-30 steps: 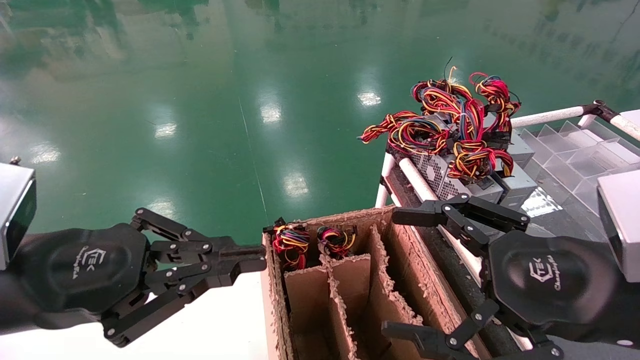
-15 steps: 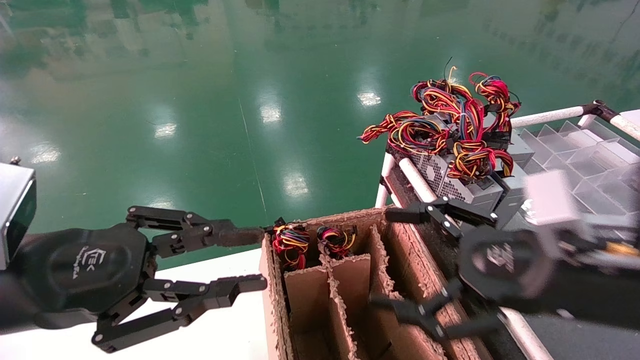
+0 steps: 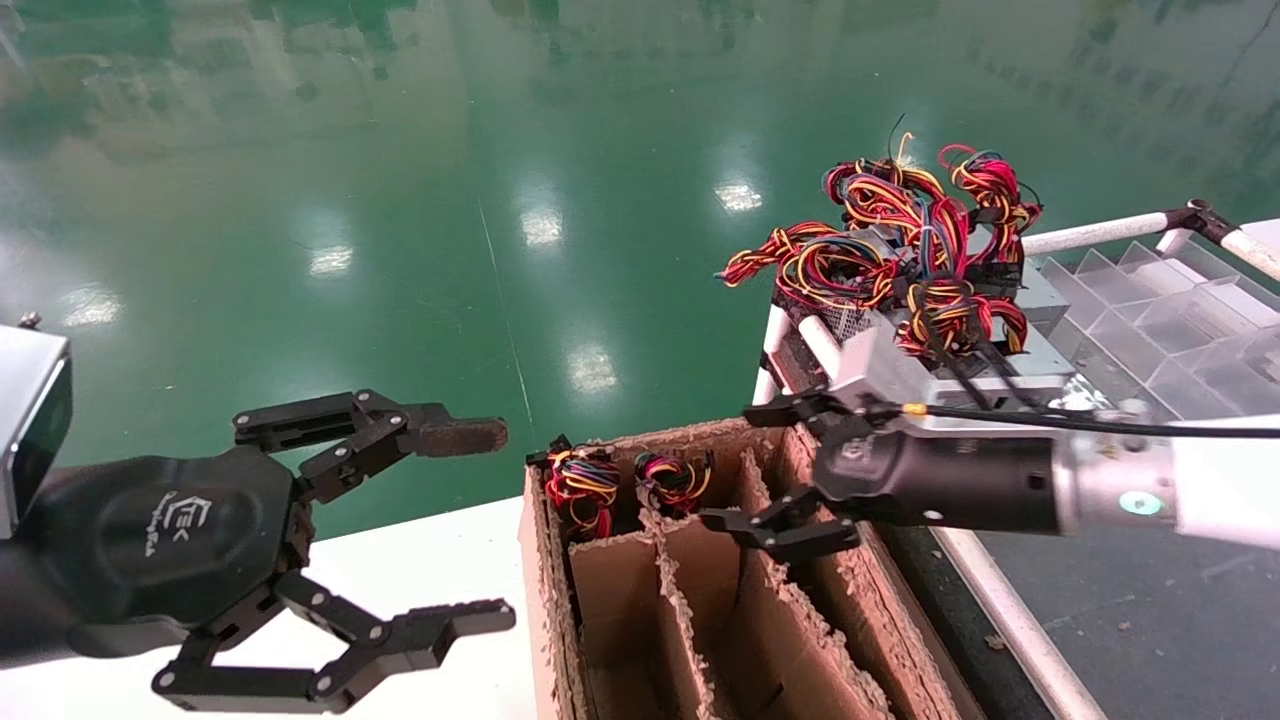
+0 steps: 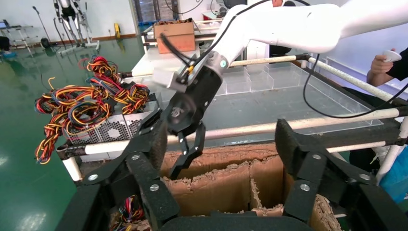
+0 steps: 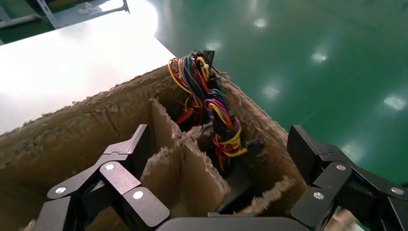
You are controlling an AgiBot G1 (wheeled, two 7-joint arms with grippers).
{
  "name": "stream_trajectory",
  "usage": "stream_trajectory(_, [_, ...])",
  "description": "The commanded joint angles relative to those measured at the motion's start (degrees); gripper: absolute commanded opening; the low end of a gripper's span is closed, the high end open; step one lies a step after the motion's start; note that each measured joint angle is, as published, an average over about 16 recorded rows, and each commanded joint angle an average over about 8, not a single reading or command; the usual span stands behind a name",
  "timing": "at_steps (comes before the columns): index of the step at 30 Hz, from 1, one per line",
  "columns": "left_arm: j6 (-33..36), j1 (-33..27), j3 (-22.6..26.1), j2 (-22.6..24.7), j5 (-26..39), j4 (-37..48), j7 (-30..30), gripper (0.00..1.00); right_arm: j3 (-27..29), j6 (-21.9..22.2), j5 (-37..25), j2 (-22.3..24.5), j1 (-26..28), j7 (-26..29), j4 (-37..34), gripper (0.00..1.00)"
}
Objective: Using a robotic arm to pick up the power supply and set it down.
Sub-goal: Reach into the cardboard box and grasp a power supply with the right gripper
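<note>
over carton (image 3: 560, 600), spread right gripper (image 3: 775, 470)

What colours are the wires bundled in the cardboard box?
Red, yellow, black, blue and green wires, clearest in the right wrist view.

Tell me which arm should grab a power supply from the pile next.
Right. The right pincer, open and empty, hangs over the cardboard box beside the piled power supplies; the left pincer, also open, sits across the box from them.
</note>
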Motion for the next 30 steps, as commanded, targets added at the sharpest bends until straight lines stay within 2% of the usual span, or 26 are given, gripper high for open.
stream_trajectory(1, [0.0, 0.0, 0.0, 0.0, 0.0, 0.0, 0.0, 1.0, -0.9, -0.4, -1.2, -2.1, 1.6, -1.3, -3.6, 0.4])
stream_trajectory(4, [0.0, 0.0, 0.0, 0.0, 0.0, 0.0, 0.0, 1.0, -1.2, -0.8, -1.7, -4.2, 3.0, -4.6, -7.1, 0.02])
stream_trajectory(5, [0.0, 0.0, 0.0, 0.0, 0.0, 0.0, 0.0, 1.0, -1.3, -0.7, -1.9, -4.9, 3.4, -5.7, -8.0, 0.0])
stream_trajectory(13, [0.0, 0.0, 0.0, 0.0, 0.0, 0.0, 0.0, 1.0, -2.1, 0.5, -3.7, -7.9, 4.4, -12.6, -12.4, 0.0])
stream_trajectory(30, [0.0, 0.0, 0.1, 0.0, 0.0, 0.0, 0.0, 1.0, -1.8, 1.1, -3.3, -10.1, 3.6, -19.2, -17.2, 0.0])
